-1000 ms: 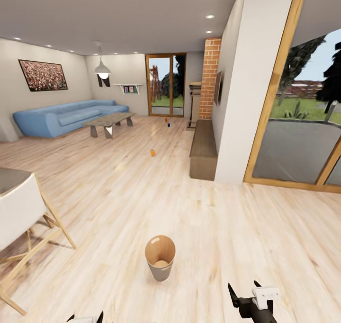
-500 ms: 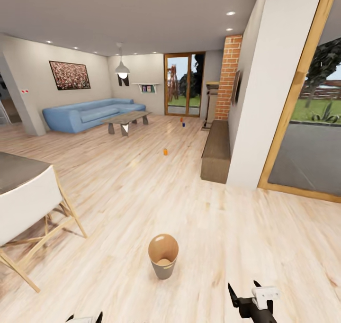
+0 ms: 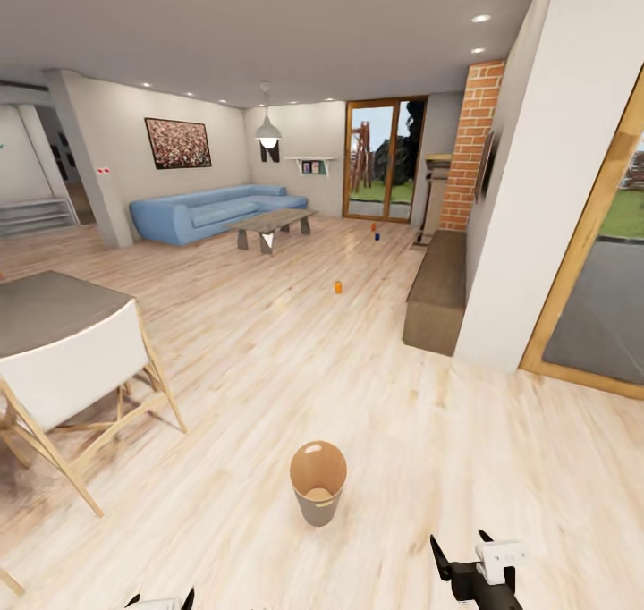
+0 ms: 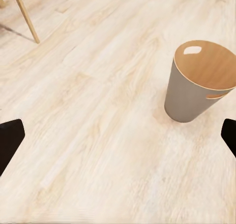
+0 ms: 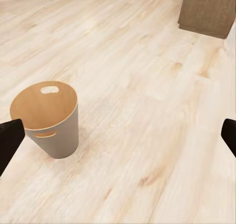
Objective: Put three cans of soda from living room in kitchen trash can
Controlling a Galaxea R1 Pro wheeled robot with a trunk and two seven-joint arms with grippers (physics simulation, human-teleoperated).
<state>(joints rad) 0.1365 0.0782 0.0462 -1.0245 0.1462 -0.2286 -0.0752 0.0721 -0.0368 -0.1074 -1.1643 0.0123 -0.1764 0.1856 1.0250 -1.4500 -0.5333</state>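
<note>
While the robot stood on the pale wood floor (image 3: pixel 268 386), the tash can (image 3: pixel 317 483) stood upright on that floor just in front of it, between the two arms. Its brown inside showed no can, and the slot handle was visible in its grey side. The right hand (image 3: pixel 458 558) was low beside the tash can, and its two dark fingers stood well apart with nothing between them. Of the left hand (image 3: pixel 161 599) only the dark fingertips showed at the lower edge of the head view; in the left wrist view these tips (image 4: pixel 10 140) stood far apart, also with nothing held.

The three cans of soda were on the floor far beyond the tash can, in the living room. One orange can (image 3: pixel 338 287) stood alone, nearer to the tash can. Another orange can (image 3: pixel 373 227) and the dark blue can (image 3: pixel 377 235) stood close together, further away, near the glass door (image 3: pixel 385 158). A blue sofa (image 3: pixel 210 212) and a low desk (image 3: pixel 271 223) were also far beyond the tash can. A white folding chair (image 3: pixel 76 377) stood near the tash can, on the side of the left arm. A brown bench (image 3: pixel 438 292) lay along the wall beside the red brick chimney (image 3: pixel 471 145).
</note>
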